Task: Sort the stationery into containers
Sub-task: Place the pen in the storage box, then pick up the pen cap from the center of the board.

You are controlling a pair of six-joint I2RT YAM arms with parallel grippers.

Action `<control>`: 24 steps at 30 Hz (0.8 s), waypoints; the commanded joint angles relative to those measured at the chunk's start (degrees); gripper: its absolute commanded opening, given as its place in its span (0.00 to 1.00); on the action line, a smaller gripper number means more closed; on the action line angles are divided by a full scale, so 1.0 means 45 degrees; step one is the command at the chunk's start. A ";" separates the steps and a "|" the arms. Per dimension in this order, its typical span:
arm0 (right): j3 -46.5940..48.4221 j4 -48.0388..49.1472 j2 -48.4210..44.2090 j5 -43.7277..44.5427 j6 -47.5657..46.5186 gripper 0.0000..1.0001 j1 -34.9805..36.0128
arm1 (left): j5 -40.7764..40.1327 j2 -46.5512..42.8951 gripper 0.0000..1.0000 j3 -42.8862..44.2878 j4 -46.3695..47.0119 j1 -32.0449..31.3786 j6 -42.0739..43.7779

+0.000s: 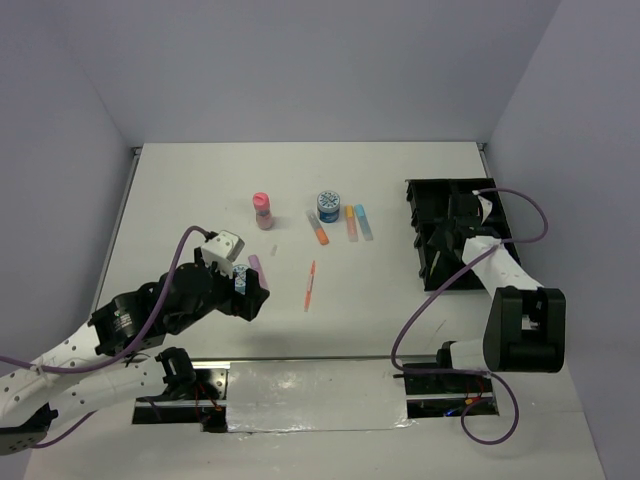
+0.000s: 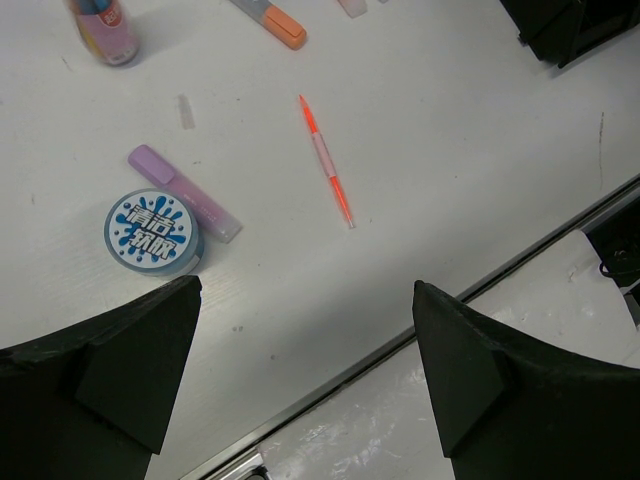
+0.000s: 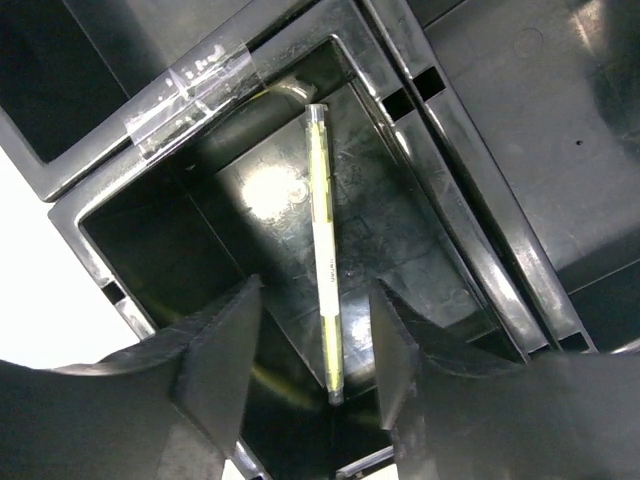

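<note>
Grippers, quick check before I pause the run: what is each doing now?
Left gripper: open, holding nothing.
Right gripper: open, straddling the yellow pen lying in the tray.

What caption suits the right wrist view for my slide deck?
Right gripper open over a yellow pen lying inside the black tray.

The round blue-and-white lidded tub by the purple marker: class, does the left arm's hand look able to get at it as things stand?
Probably yes. The left hand hangs open close to the round blue-and-white tub with nothing between; only the purple marker beside it might crowd a finger.
</note>
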 commanded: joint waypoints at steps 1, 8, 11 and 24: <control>0.0221 0.0004 -0.0647 -0.0343 -0.0026 0.56 0.0121 | -0.0189 -0.0023 0.99 0.0115 0.0401 -0.0036 -0.0001; 0.1040 -0.1401 -0.3884 -0.0384 -0.0358 0.69 0.1603 | -0.1283 0.1168 0.99 0.0370 -0.0010 -0.0037 -0.1639; 0.1549 -0.2242 -0.5099 0.0026 -0.0514 0.88 0.2618 | -0.1614 0.1928 0.99 0.0155 0.0224 -0.0036 -0.3123; 0.0048 -0.2030 -0.8245 -0.2706 -0.0456 0.77 0.5686 | 0.2169 0.8021 0.99 0.2458 0.3074 0.3300 -0.0454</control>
